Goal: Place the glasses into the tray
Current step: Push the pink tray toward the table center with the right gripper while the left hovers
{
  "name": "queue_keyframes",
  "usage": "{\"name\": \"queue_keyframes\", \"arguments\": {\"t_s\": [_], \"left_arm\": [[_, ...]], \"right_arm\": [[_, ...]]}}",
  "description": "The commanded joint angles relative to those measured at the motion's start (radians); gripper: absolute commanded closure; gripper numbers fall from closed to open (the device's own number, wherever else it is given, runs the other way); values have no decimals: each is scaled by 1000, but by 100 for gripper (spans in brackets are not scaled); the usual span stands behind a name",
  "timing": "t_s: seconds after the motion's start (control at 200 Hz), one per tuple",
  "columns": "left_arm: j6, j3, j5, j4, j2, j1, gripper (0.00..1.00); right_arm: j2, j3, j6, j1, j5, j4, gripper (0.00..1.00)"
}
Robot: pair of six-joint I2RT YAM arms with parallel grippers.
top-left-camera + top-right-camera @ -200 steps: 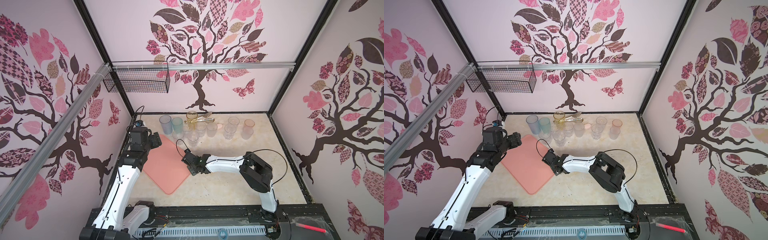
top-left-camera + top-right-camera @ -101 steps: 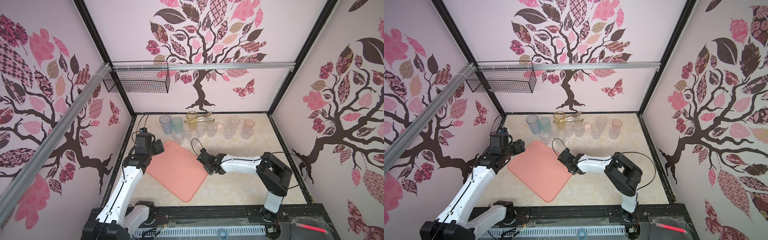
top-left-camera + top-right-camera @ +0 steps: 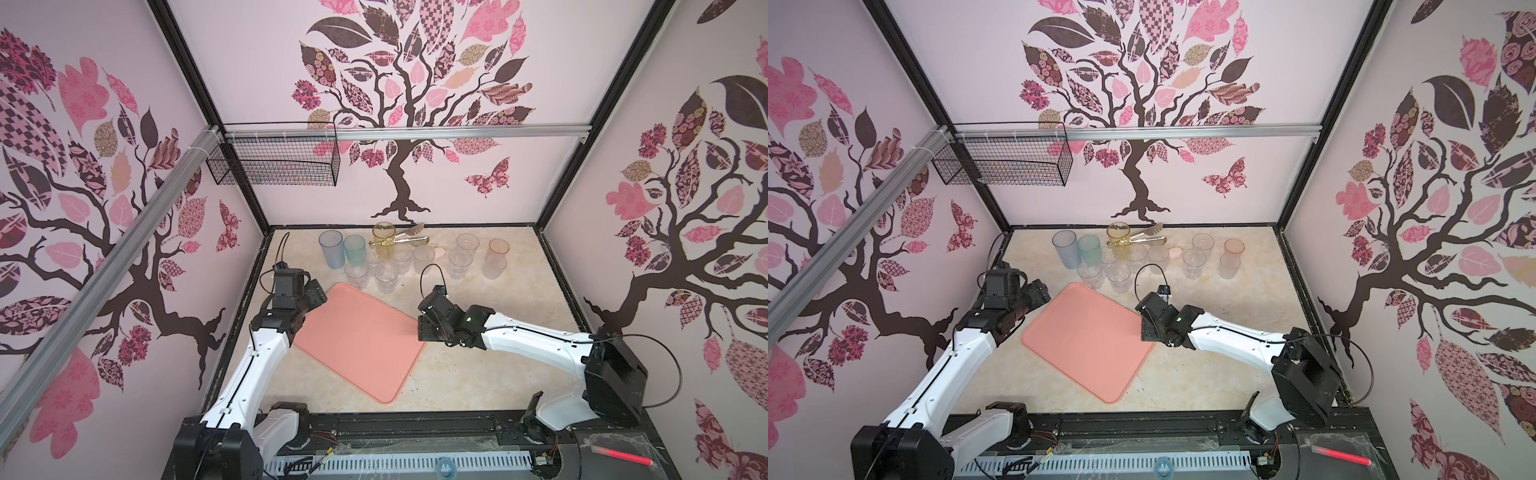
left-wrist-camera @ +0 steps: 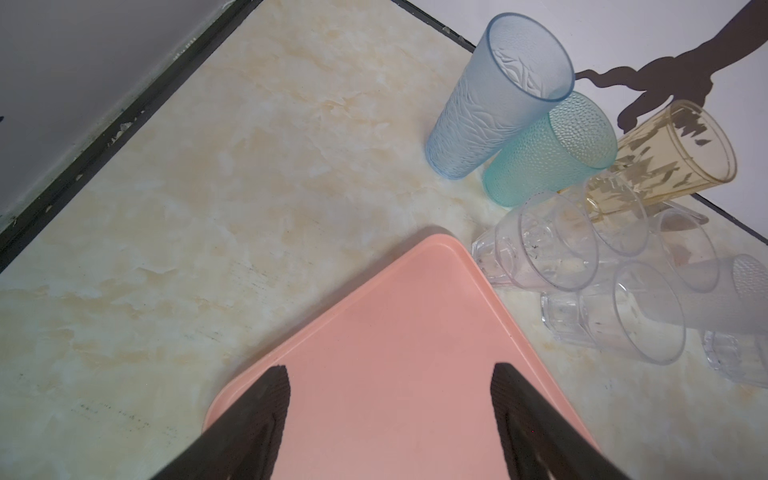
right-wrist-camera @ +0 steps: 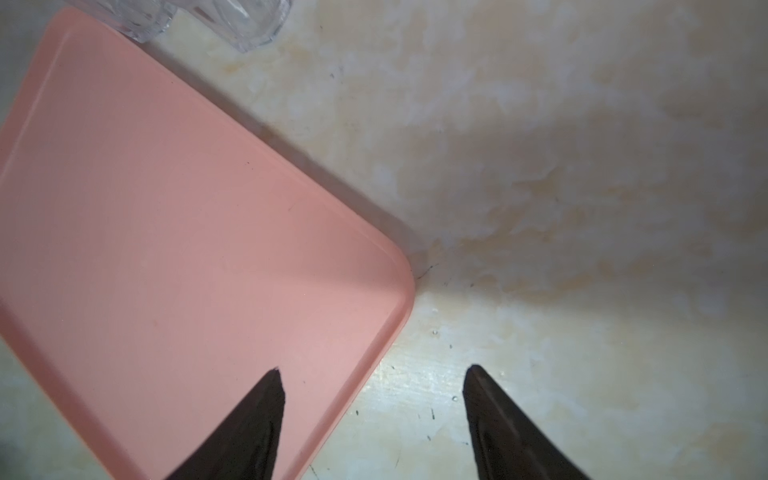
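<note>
The salmon-pink tray lies slantwise on the marble floor with nothing on it. The glasses stand in a cluster behind it: blue, teal, amber and several clear ones, plus pale pink ones to the right. My left gripper hovers open over the tray's far-left corner, holding nothing. My right gripper is open astride the tray's right edge, one finger over the tray, the other over the floor.
Gold-and-silver tongs lie by the amber glass at the back wall. A small pink blob sits among the glasses. A wire basket hangs on the rail at the back left. Dark frame edges border the floor.
The tray has slid to the right and turned, and my right gripper has moved right along with its edge. My left gripper has come nearer, over the tray's far-left corner.
</note>
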Motion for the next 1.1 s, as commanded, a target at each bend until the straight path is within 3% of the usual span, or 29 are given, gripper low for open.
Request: {"name": "queue_keyframes", "arguments": {"t_s": [0.0,0.23,0.7,0.835,1.095], "left_arm": [[-22,-24,-6,43,22,6,19],[-22,-40,-8,55,15,10,19],[-13,-44,-11,36,-7,9,20],[-8,-46,-13,31,-12,9,20],[-61,-58,-3,38,-14,7,22]], "right_arm": [[33,-26,147,10,-82,-11,34],[103,-39,150,20,-136,47,49],[212,-16,64,-1,-82,72,74],[210,-3,-22,-35,-34,43,85],[257,57,-206,-127,-1,-28,98]]}}
